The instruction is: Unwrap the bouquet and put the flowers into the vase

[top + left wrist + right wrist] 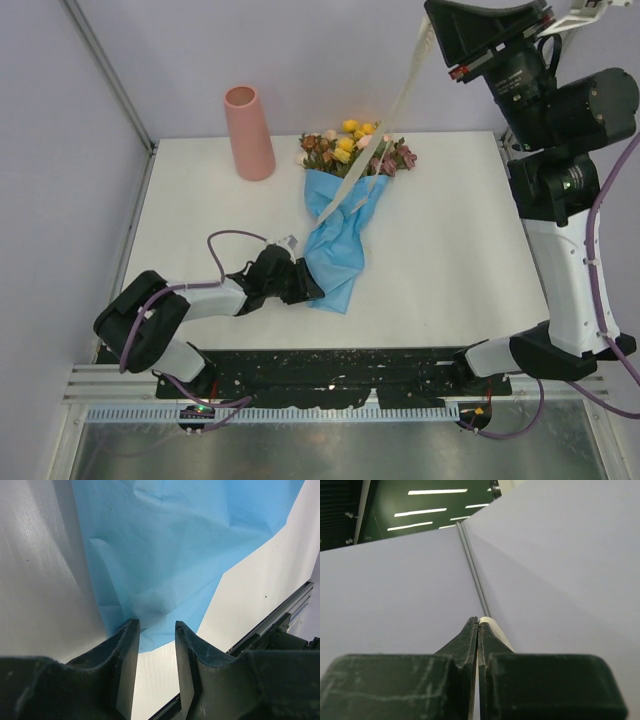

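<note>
at the middle of the top view, the bouquet [343, 200] lies on the white table [450, 230], with the flowers [350, 143] toward the back wall and the blue paper [175, 555] trailing toward me. the vase [249, 132] stands upright at the upper left of the table, well apart from the bouquet.

high in the upper right of that view, my right gripper [478, 622] is pinched tight on the cream ribbon [405, 85]. the ribbon runs in a long diagonal down to the waist of the wrap. my left gripper [156, 625] sits low at the near left edge of the paper. its jaws stand a narrow way apart, with the paper's edge lying between the tips, and as far as i can see it is not clamped.

that loose left hand is my worry. i judge that if the right arm pulls higher and the knot does not give, nothing anchors the wrap. the whole bunch could then lift or drag toward the right, and stems could slide out across the table. if i clamp the left jaws hard and then pull, the thin paper may tear instead of the knot letting go. the ribbon is smooth and only a short end shows past the right fingers, so a sharp tug could slip it free. i cannot tell from here whether the knot is already loose.
</note>
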